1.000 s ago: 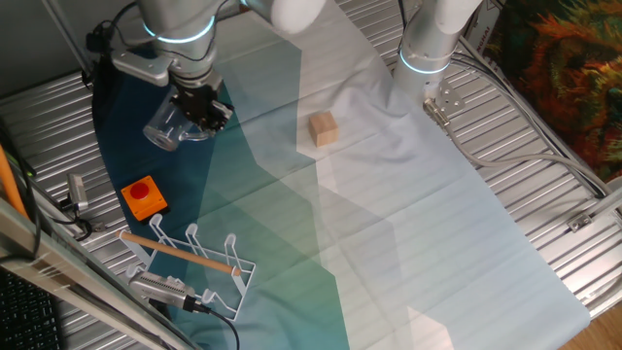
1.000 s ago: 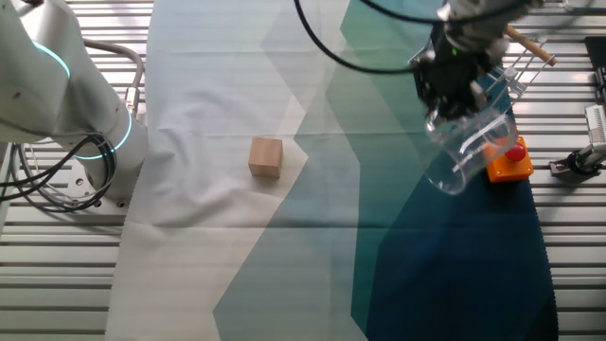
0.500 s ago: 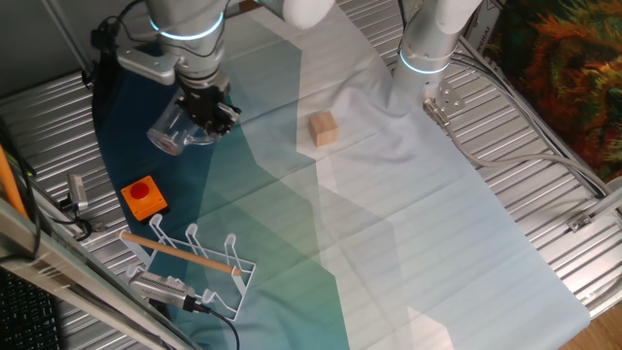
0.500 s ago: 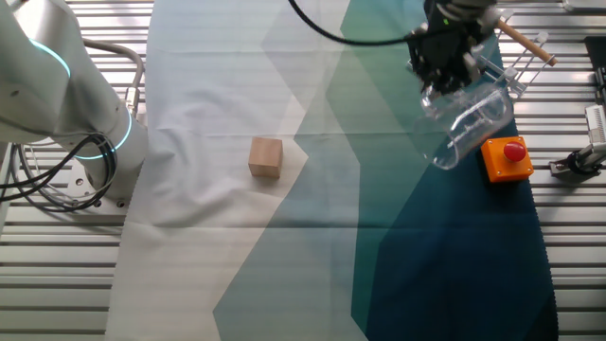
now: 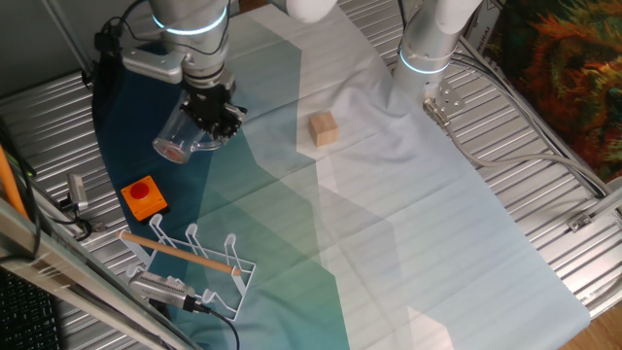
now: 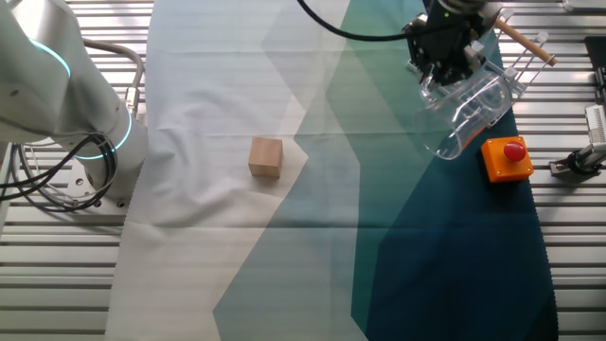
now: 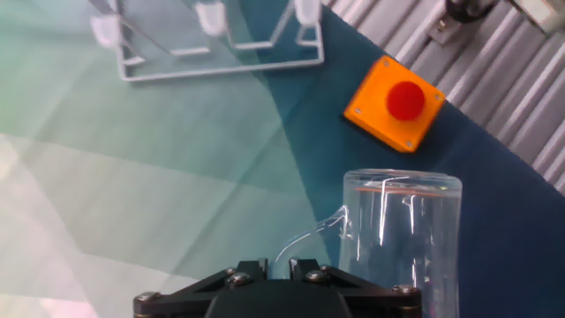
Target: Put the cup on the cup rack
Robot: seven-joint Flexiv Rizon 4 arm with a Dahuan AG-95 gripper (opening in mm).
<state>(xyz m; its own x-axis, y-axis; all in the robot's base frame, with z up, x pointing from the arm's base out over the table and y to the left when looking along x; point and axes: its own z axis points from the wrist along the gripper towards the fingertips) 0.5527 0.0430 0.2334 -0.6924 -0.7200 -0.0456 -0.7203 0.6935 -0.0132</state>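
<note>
Cup (image 5: 183, 139), clear and upright with its mouth up, hangs in the air above the dark blue part of the cloth, gripped by its handle in the closed hand (image 5: 213, 119). Near to far in the hand view: the cup (image 7: 399, 231) just ahead of the fingers, the orange block (image 7: 394, 103) beyond it, and the rack (image 7: 212, 40) farthest, standing on the surface.

Cup (image 5: 184, 139) held off the cloth (image 5: 389, 224) by gripper (image 5: 212, 115); button block (image 5: 144, 197) between cup and cup rack (image 5: 194, 267). Wooden cube (image 5: 324, 128) well apart.
</note>
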